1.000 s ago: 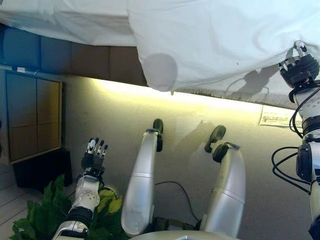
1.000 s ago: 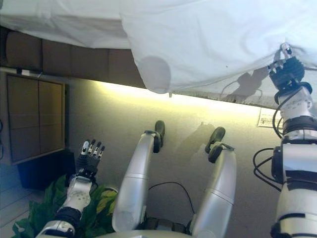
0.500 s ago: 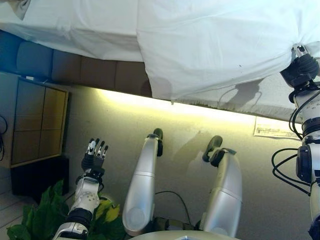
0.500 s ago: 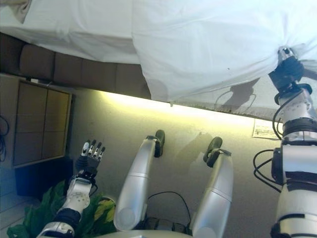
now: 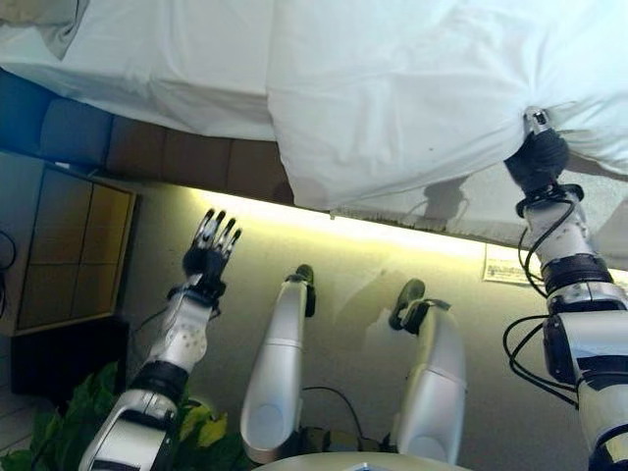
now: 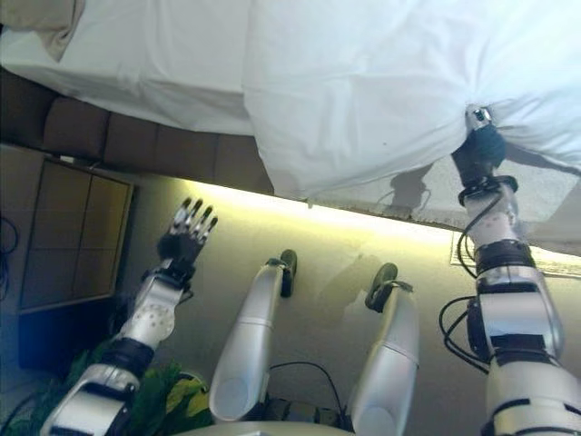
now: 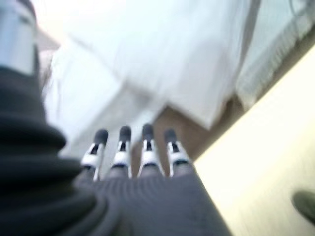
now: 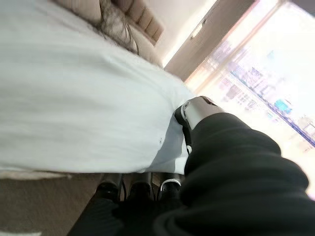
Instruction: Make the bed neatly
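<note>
A white duvet [image 5: 412,88] lies bunched over the right part of the bed, and its lower edge hangs past the mattress side. My right hand [image 5: 536,157] is shut on that edge, with cloth folds gathered at its fingers; its wrist view shows the thumb [image 8: 194,110] pressed on the duvet [image 8: 74,108]. The white sheet [image 5: 167,69] covers the left part of the bed. Over the floor below the bed's side, my left hand [image 5: 208,250] is open with straight fingers [image 7: 133,147] that touch nothing.
The brown padded bed base [image 5: 186,162] runs under the mattress. A wooden cabinet [image 5: 69,245] stands at the left, a green plant [image 5: 59,432] below it. A printed paper [image 5: 510,265] lies on the floor at the right. A beige pillow [image 6: 45,23] sits top left.
My right hand has moved left along the bed's side with the duvet edge in it. My left hand has risen toward the bed. The camera has shifted as well.
</note>
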